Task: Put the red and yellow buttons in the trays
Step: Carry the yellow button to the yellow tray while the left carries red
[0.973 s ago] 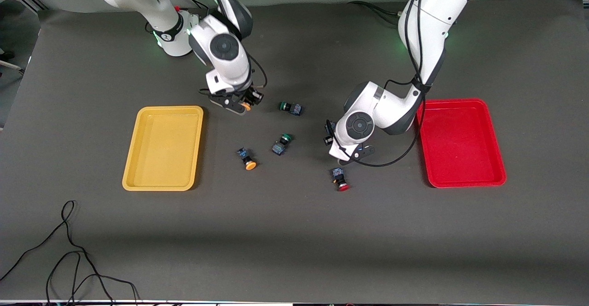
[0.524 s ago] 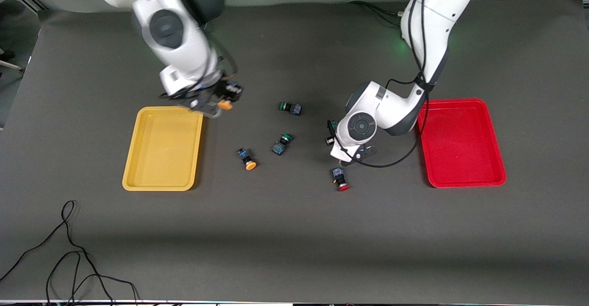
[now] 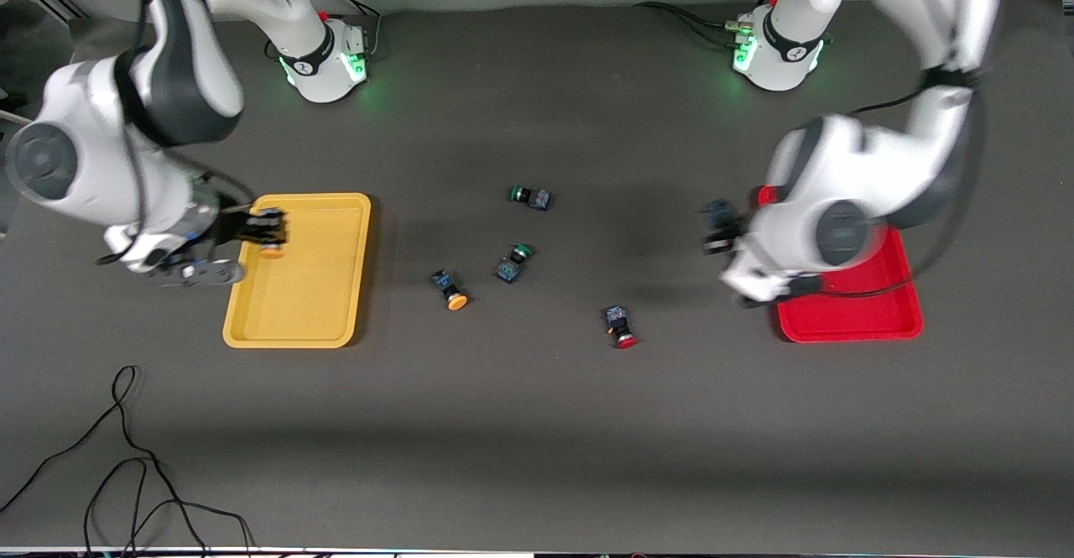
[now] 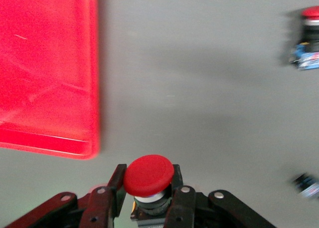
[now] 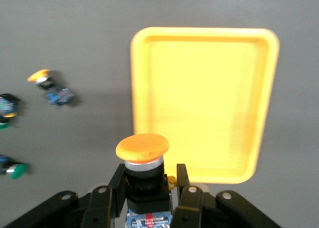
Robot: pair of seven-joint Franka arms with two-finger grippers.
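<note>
My right gripper (image 3: 263, 236) is shut on a yellow-capped button (image 5: 142, 149) and holds it over the yellow tray's (image 3: 306, 294) edge at the right arm's end. The yellow tray (image 5: 199, 98) holds nothing. My left gripper (image 3: 720, 229) is shut on a red-capped button (image 4: 148, 174) above the table, just beside the red tray (image 3: 873, 302). The red tray also shows in the left wrist view (image 4: 45, 73). A second yellow button (image 3: 453, 290) and a second red button (image 3: 621, 328) lie on the table between the trays.
Two green-capped buttons (image 3: 529, 196) (image 3: 513, 263) lie mid-table, farther from the front camera than the loose yellow and red ones. A black cable (image 3: 126, 466) loops on the table near the front edge at the right arm's end.
The right arm carried the yellow button from mid-table to the yellow tray. The left arm lifted a red button off the table and swung it toward the red tray.
</note>
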